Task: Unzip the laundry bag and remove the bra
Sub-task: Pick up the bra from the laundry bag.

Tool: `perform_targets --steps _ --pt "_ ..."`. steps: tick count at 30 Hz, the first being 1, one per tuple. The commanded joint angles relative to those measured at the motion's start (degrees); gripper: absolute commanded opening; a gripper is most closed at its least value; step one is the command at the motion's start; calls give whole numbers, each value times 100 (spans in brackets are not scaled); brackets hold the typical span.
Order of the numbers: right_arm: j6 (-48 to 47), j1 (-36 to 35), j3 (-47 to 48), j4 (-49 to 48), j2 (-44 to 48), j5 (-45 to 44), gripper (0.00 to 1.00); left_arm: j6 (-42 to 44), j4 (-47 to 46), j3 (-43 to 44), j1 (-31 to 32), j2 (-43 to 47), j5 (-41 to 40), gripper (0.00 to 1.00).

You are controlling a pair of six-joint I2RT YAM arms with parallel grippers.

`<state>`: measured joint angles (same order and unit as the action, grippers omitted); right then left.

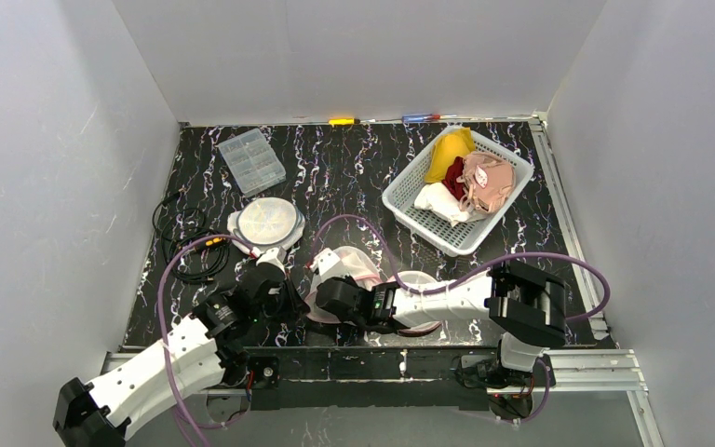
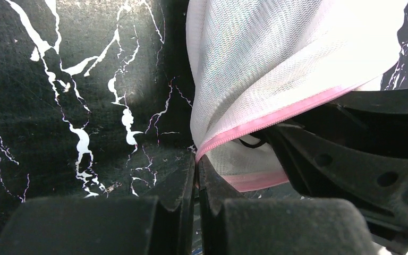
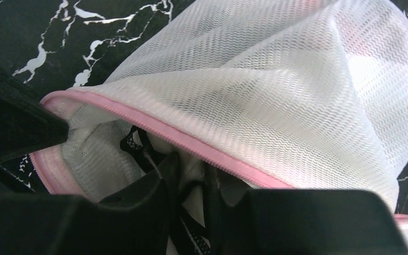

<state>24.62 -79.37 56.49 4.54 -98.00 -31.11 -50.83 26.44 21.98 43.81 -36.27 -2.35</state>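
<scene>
Pinching the corner of the pink zip edge, my left pincer (image 2: 196, 169) is closed tight on the white mesh laundry bag (image 2: 276, 58), which lies on the black marbled table (image 2: 58, 106) near my bases. My right pincer (image 3: 188, 183) sits in the bag's open mouth, jaws narrowed around a strap of the black-strapped bra (image 3: 138, 142); whether they clamp it I cannot tell. The upper mesh flap droops over the opening. Farther left lie a coiled black cable (image 1: 184, 244), a round white lidded dish (image 1: 266, 222) and a clear plastic compartment box (image 1: 251, 160). At back right, the white slotted plastic basket (image 1: 408, 200) holds yellow, dark red, pink and white garments. The bra is inside the bag, mostly hidden by mesh.
</scene>
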Motion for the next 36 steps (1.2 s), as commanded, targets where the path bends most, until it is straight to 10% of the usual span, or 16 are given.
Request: perform_targets --steps 1,8,22,29,36 --pt "182 9 -33 513 101 -460 26 45 15 -71 -28 -87 -81 0" --pt "186 10 -381 220 835 -201 2 8 -42 -60 -28 -225 -217 0" --pt "442 78 -1550 -818 2378 573 1 163 -667 288 -27 -1194 -243 0" --pt "399 67 -1386 -601 2574 739 61 173 -968 281 -24 -1336 -152 0" --pt "15 -124 -765 56 2258 442 77 157 -1056 273 -26 -1410 -114 0"
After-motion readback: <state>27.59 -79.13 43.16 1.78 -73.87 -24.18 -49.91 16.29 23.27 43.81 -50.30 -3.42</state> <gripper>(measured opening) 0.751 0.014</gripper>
